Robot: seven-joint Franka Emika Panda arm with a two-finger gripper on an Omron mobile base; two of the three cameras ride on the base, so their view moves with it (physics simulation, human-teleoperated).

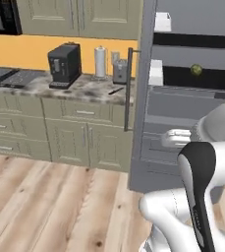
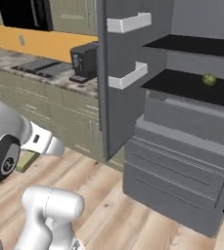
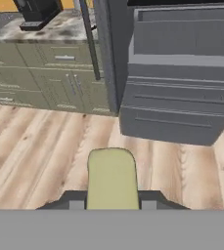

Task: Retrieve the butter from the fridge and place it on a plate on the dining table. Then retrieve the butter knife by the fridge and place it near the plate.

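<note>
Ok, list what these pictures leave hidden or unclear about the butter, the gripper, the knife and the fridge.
- Butter: hand view; its lower end is cut off at the bottom, between the fingertips.
- Butter in the right base view: just an olive corner; the arm covers the rest.
- Gripper: just dark tips show; contact with the butter is hidden.
- Butter knife: left base view; a thin dark sliver on the counter, too small to tell blade from handle.
- Fridge: its right side is cut off by the frame.

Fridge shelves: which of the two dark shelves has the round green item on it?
The lower shelf carries the round green item, near its middle; the upper shelf is bare where visible.
</note>
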